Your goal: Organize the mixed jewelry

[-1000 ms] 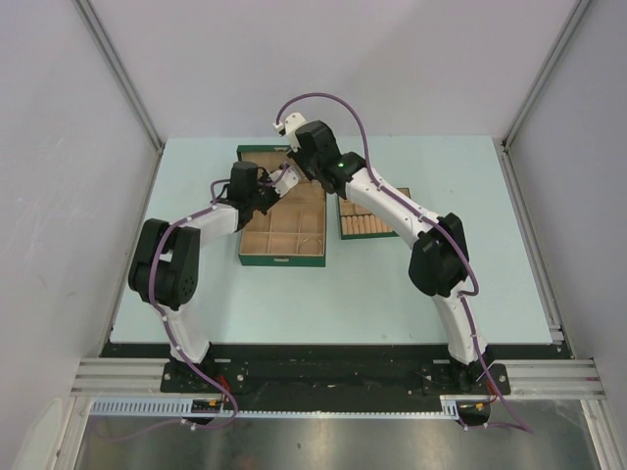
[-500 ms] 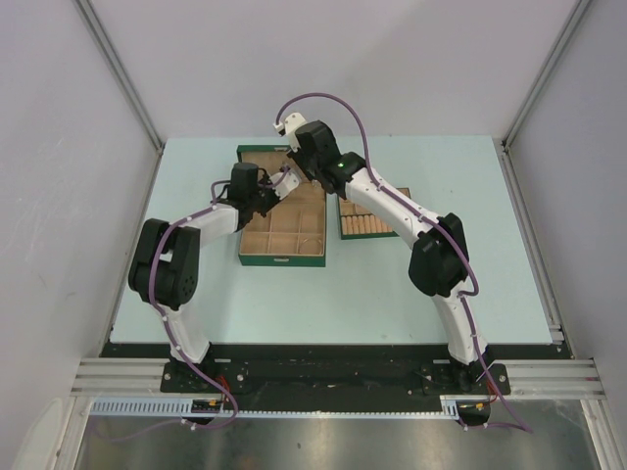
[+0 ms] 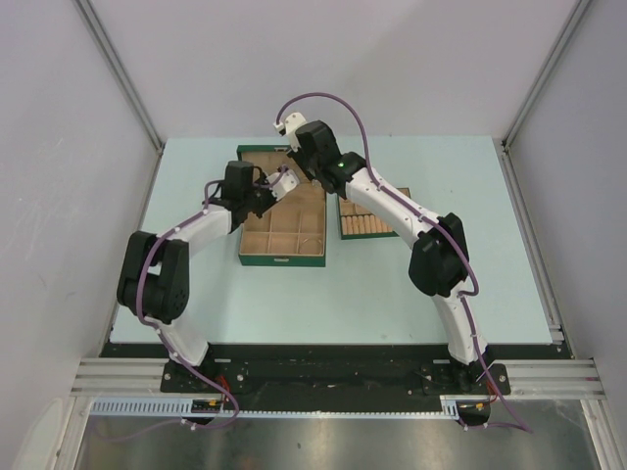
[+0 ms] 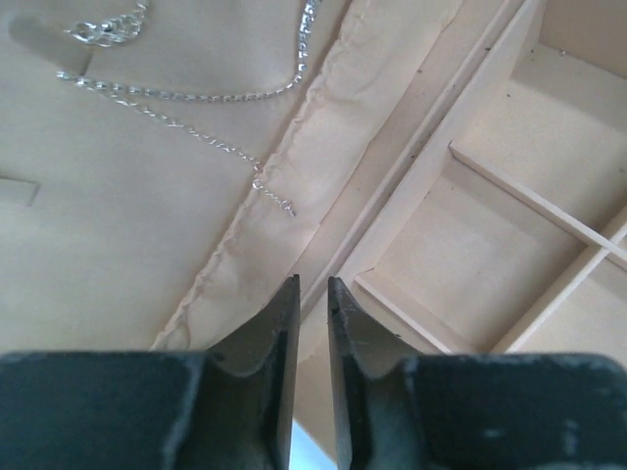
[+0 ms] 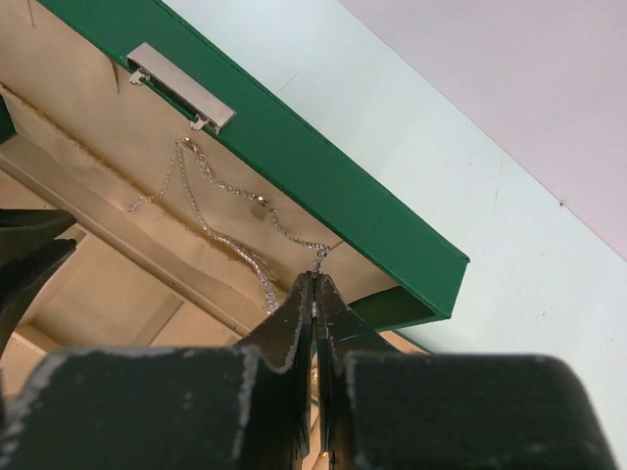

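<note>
Right gripper (image 5: 314,278) pinches the chain necklace (image 5: 242,253) end.

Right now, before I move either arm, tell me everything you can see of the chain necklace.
The chain necklace is a thin, silver-looking chain of fine links. It lies slack in loose loops on the tan lining inside the green box lid. A small sparkly cluster sits on it. One end runs into the tips of the shut right gripper, which appears to pinch it. The other end trails free across the lining's padded seam, touching nothing else.
</note>
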Robot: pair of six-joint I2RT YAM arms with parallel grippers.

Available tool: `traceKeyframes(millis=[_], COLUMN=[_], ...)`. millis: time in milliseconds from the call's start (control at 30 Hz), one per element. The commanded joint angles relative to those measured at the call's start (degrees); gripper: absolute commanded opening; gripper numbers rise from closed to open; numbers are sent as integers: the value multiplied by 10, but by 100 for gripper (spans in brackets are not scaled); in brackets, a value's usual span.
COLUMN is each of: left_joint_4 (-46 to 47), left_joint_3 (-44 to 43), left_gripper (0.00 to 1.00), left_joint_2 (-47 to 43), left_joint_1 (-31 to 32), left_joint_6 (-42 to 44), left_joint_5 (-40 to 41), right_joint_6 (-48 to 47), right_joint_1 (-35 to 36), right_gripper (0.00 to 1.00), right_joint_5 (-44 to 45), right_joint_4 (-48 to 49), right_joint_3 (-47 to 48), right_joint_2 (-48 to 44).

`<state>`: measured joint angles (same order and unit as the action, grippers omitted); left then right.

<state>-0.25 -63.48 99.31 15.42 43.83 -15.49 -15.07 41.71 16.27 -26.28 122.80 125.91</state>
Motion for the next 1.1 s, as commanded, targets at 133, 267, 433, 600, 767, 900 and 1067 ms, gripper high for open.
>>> traceKeyframes(millis=[133,267,433,600,767,900,1067], left_joint_4=[-46,-40,-10,-5,-5,-9,-7], left_joint_3=[-30,-33,-23,-23,-26,-42,-58], left_gripper=[35,41,44,45,47,50,51], left_joint_2=[-25,-16,-19,-25,-31,-18,0], left_joint_1=[1,-2,-4,-4,-4,-4,-4], left_joint_6=[42,49,56,57,63,70,75], left_joint_5=[-9,-1,9,9,7,15,24], right_joint_6=[8,7,7,7,7,10,11], right_joint_1=[-3,-3,-6,-8,-12,-13,-15], right_gripper=[0,0,0,0,0,0,0], right_joint_5=[5,5,3,0,-2,-5,-8], right_joint_4=[7,7,7,7,8,8,8], right_joint_3=[10,8,8,8,9,7,6], right_joint_2=[-28,-29,-30,-29,-29,-29,-30])
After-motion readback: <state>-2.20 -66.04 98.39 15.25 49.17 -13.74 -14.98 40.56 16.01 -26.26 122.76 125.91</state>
